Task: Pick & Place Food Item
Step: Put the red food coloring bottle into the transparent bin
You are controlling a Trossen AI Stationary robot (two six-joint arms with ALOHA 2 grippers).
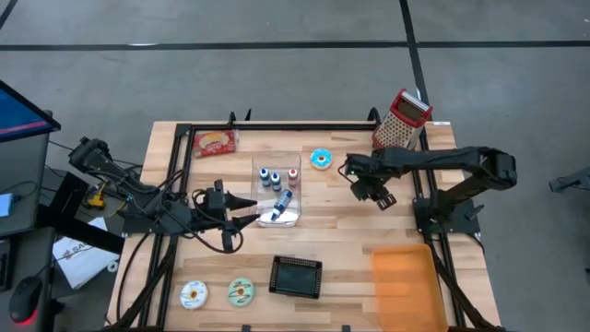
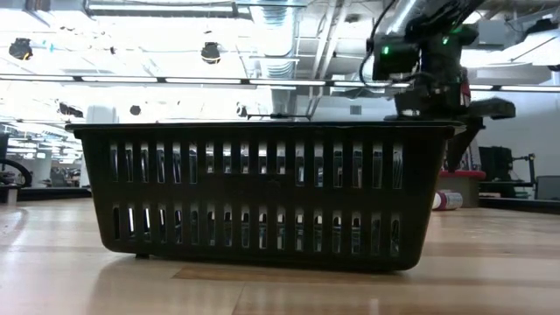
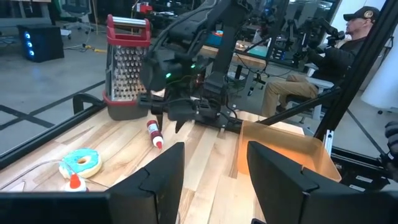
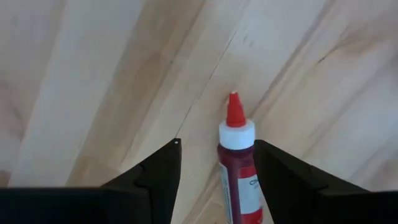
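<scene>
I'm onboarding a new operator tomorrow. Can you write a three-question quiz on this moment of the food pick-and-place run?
1. True or false: the red bottle lies on bare wood, between the fingers of the open right tool.
2. Which arm's tool hangs at the clear tray?
A. left
B. right
C. neither
3. Fill in: the blue-iced doughnut lies between the clear tray and the ____ .

Key
1. True; the bottle lies flat, ungripped.
2. A; the left tool is at the tray's edge, open and empty.
3. Grater; red-handled, at the table's far right corner.
</scene>
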